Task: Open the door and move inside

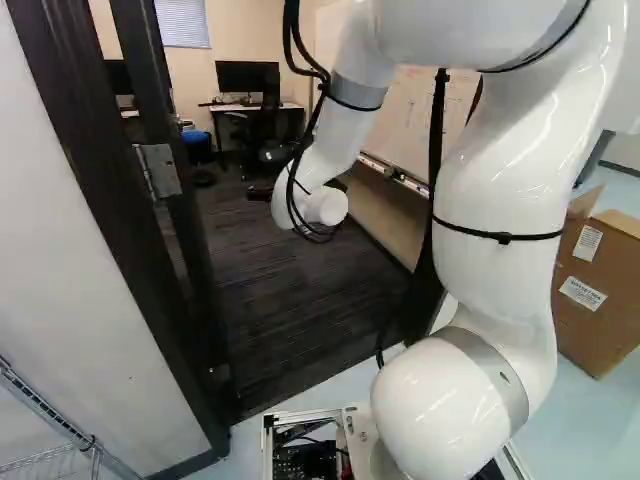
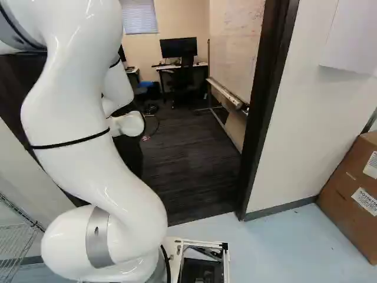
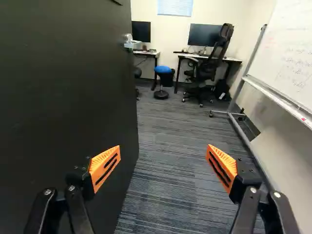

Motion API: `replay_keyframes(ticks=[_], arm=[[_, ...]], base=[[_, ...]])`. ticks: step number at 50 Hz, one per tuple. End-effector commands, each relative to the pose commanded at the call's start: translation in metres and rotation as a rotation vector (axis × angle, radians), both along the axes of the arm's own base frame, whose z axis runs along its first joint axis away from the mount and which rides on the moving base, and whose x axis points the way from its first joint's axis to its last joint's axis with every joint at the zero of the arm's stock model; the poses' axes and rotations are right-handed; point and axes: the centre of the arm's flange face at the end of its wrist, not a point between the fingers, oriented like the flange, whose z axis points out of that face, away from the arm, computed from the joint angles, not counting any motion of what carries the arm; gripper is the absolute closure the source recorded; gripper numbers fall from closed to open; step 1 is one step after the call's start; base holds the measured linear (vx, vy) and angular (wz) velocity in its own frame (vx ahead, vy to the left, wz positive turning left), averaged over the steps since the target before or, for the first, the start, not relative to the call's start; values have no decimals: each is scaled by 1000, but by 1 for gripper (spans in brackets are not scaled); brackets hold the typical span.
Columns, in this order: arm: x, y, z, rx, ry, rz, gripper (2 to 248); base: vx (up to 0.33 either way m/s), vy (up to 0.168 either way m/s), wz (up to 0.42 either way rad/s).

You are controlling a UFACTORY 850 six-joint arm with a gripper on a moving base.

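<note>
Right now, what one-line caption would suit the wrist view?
Open gripper by the dark open door, desks and a whiteboard beyond.

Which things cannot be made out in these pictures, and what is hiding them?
- Far face of the flat black door: turned away, wrist view.
- Room behind this door: hidden by it, wrist view.
- Handwriting on the white rectangular whiteboard: too small and faint, wrist view.
- Brown cardboard box: cut off by the edge, right base view.

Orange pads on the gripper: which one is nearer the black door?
The pad seen against the door; the other pad shows over carpet, toward the whiteboard.
</note>
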Motion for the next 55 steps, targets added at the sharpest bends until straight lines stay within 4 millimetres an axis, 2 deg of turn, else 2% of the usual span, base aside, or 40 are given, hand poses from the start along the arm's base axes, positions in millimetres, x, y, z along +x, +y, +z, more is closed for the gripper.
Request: replay_keyframes(ticks=[16,30,55], arm=[[-32,-42,3,3,21,-86,3],[-71,-81,2,7,43,-181,3],[-132,-127,-9,16,74,-314,3]], base=[[0,0,0],[0,0,0],[0,0,0]])
